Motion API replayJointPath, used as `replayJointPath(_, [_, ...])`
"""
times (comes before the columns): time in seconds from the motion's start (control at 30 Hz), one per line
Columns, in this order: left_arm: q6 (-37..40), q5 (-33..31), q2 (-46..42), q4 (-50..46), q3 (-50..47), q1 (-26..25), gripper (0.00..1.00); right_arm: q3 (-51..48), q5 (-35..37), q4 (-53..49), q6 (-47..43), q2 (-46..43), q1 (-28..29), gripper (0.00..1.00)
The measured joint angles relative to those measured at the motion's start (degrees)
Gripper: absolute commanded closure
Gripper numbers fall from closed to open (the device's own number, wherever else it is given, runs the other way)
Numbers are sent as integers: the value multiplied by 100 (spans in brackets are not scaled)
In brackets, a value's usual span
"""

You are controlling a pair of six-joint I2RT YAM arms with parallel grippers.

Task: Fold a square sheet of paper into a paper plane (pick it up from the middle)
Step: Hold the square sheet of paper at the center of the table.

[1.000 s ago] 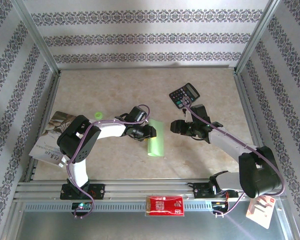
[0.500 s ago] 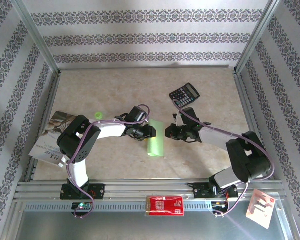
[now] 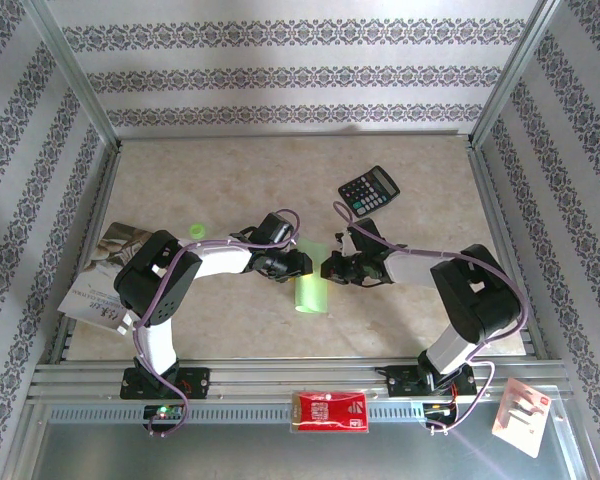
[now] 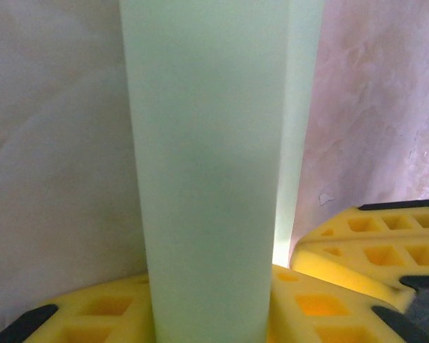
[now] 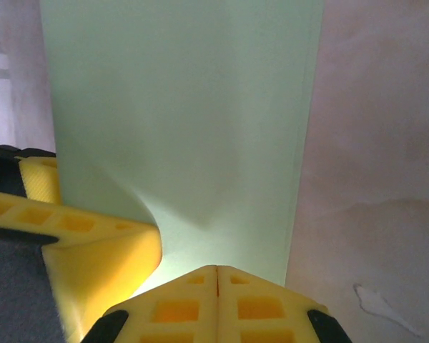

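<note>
Looked down on a beige, marbled desk (image 3: 220,180), shut in on three sides by pale walls (image 3: 280,75) papered with bands of dark ornament, and bounded at the near edge by a metal rail (image 3: 280,378).

Found a magazine (image 3: 100,275) hanging over the desk's left edge, its cover print too small to read. Noted a tiny round green dot (image 3: 196,231) just beyond it, toward the middle.

Found the left gripper (image 3: 302,264) near the desk's centre, at the left side of the green paper (image 3: 311,295). Saw that paper folded into a narrow strip running from the centre toward the near edge. In the left wrist view, saw yellow fingers (image 4: 86,318) standing apart either side of the strip; could not tell whether clamped on it.

Spotted a red-and-white packet (image 3: 329,411) on the metal below the near edge, lettering illegible.

Met the right gripper (image 3: 327,268) at the strip's right side, fingertips (image 5: 179,311) pressed fully together right at the paper's border; could not tell whether any paper was pinched.

Saw a black calculator (image 3: 369,189) farther back and right of centre, no brand legible, and a white card (image 3: 520,418) with a red mark past the near right corner.
</note>
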Motion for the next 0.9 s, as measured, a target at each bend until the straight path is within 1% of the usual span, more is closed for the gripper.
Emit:
replayJointPath(0.27, [2,-17,-2,-11,0,-7,64,39,-37,74,20,271,46,100])
replayJointPath(0.63, [4,-26,-7,-17,0,-7,64,63,-57,221,15,367,46,100])
replayJointPath(0.8, [13,-116,-17,-114,61,-48,60,63,-42,216,13,367,46,100])
replayJointPath(0.9, [55,-184,-22,-216,131,-79,55,61,-33,216,9,367,46,100])
